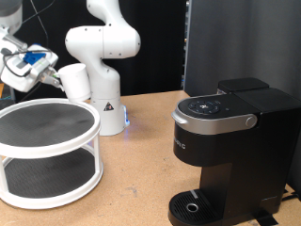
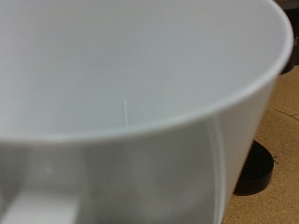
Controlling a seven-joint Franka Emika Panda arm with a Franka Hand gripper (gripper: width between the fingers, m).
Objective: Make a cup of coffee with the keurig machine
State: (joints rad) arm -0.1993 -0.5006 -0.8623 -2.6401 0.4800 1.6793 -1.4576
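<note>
Pincer (image 1: 21,68) high at exterior view's left edge, above white two-tier round rack (image 1: 47,151). Closed on white cup, holding it in the air. Wrist view filled by cup (image 2: 131,103), white, right against pincer camera; handle stub visible. Keurig machine (image 1: 226,151) well apart from pincer, toward exterior view's right, on table (image 1: 132,188), lid down, drip base bare.

exterior: front-on, raised, looking down on table, mid-range | wrist: pressed close against cup (image 2: 140,103) | shared: tabletop (image 1: 141,179)
</note>
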